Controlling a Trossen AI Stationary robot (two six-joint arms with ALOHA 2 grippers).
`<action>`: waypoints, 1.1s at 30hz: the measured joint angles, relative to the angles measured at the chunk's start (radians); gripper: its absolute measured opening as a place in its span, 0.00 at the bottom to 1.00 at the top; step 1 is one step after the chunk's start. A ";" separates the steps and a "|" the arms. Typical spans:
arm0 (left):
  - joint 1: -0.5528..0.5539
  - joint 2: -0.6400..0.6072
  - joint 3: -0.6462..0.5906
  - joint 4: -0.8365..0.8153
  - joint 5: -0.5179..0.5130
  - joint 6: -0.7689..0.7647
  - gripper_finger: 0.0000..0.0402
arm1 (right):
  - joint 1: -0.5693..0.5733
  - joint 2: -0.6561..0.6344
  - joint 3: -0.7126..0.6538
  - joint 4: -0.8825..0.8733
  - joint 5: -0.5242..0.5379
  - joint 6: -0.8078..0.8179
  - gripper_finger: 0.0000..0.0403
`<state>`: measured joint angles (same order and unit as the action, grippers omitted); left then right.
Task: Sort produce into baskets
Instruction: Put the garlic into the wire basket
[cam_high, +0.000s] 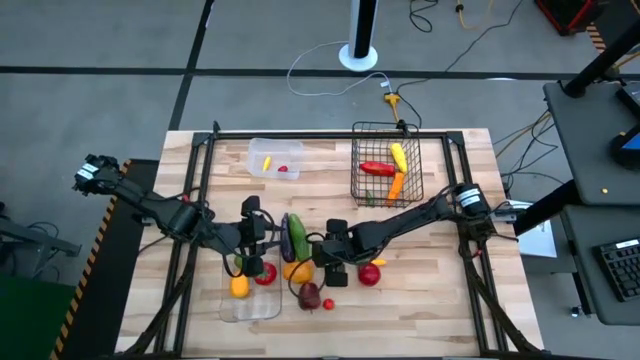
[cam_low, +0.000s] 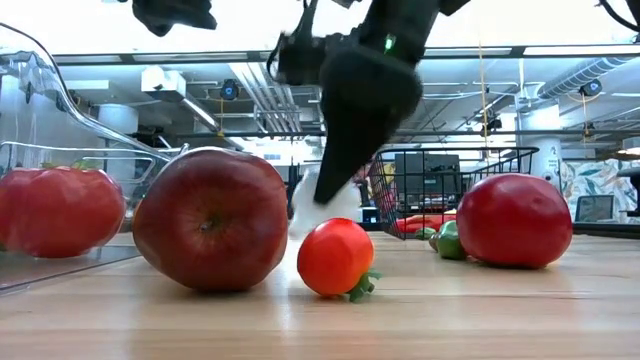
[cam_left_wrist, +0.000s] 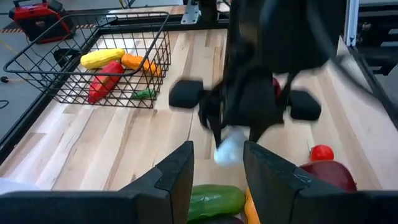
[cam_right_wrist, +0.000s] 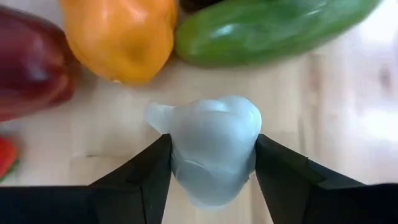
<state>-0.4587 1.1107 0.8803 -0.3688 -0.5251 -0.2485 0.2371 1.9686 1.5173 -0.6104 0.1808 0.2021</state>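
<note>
— Near the middle of the table (cam_high: 440, 310), our right claw (cam_right_wrist: 211, 163) has its two fingers touching the sides of the white bulb (cam_right_wrist: 214, 146). What's beside it?

— We see a cucumber (cam_right_wrist: 267, 28) and an orange pepper (cam_right_wrist: 121, 34). Our left claw (cam_left_wrist: 217, 168) hangs half open, holding nothing. Peppers lie in the wire basket (cam_high: 385, 165).

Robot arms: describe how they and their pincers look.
Both arms are dark, jointed and slender, with white-labelled housings near the left arm's base and the right arm's base. The right pincer has two flat, wedge-shaped black fingers; the left pincer has the same, glossy-edged.
</note>
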 joint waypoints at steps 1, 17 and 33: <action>0.000 0.000 0.000 -0.005 0.000 0.000 0.31 | -0.001 -0.018 0.000 -0.012 0.002 0.007 0.49; 0.000 -0.002 0.007 -0.015 -0.035 0.000 0.31 | -0.219 -0.442 -0.001 -0.419 0.268 0.209 0.50; 0.000 0.006 0.007 -0.021 -0.052 0.004 0.31 | -0.696 -0.473 -0.329 -0.291 -0.061 0.250 0.50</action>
<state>-0.4583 1.1168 0.8875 -0.3901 -0.5774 -0.2450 -0.4591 1.4952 1.1888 -0.9011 0.1196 0.4526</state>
